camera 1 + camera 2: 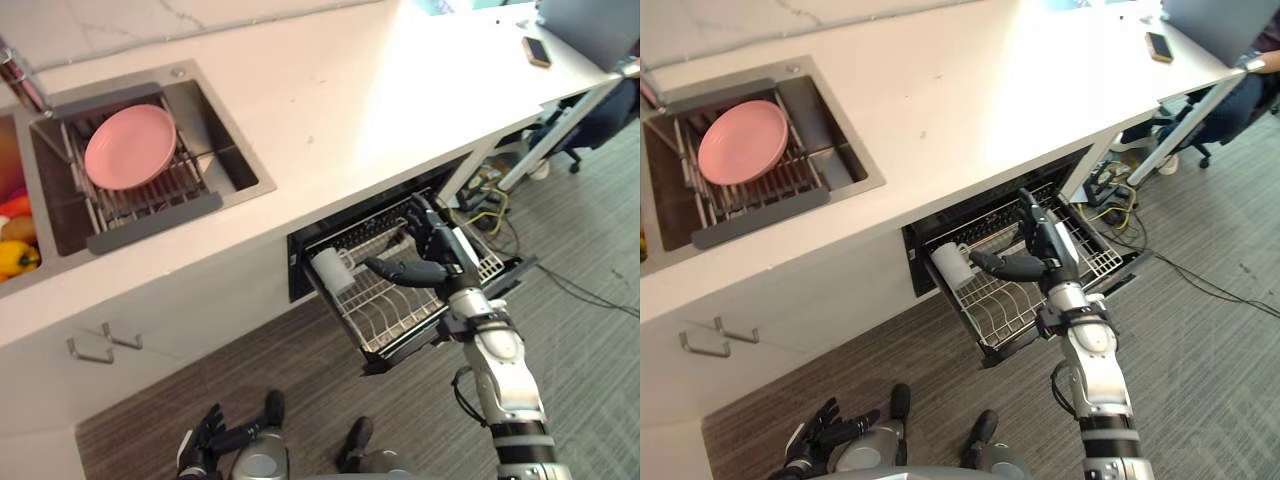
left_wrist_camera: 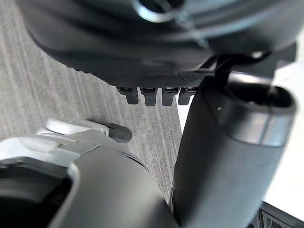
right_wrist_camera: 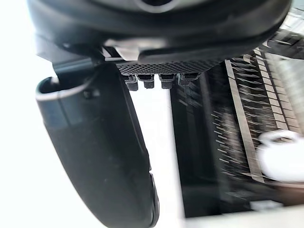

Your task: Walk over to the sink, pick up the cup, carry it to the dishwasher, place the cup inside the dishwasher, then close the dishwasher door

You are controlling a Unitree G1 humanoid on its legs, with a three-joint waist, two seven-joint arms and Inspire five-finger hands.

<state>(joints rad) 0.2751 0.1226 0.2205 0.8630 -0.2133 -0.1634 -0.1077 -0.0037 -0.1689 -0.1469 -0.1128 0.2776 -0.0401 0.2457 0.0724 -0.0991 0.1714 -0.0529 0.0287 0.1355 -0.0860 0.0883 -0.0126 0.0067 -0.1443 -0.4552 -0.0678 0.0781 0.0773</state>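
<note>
So, left eye view: the white cup (image 1: 328,268) is lying on its side at the sink-side end of the pulled-out dishwasher rack (image 1: 400,318), under the desk (image 1: 350,110). The right hand (image 1: 441,256) hangs over the rack near it, fingers straight, thumb stuck out toward the cup, holding nothing. The left hand (image 1: 197,441) is low by the floor, fingers loose, empty.

Right eye view: same story, looks like a sliver of gap between thumb and cup.

Left wrist view: grey carpet past that hand, nothing in it.

Right wrist view: the cup (image 3: 281,156) sits on the wire tines, clear of the hand.

I'd call placing done. Lift straight up so nothing snags the tines, then push it shut flat and square so the cup doesn't roll.
</note>
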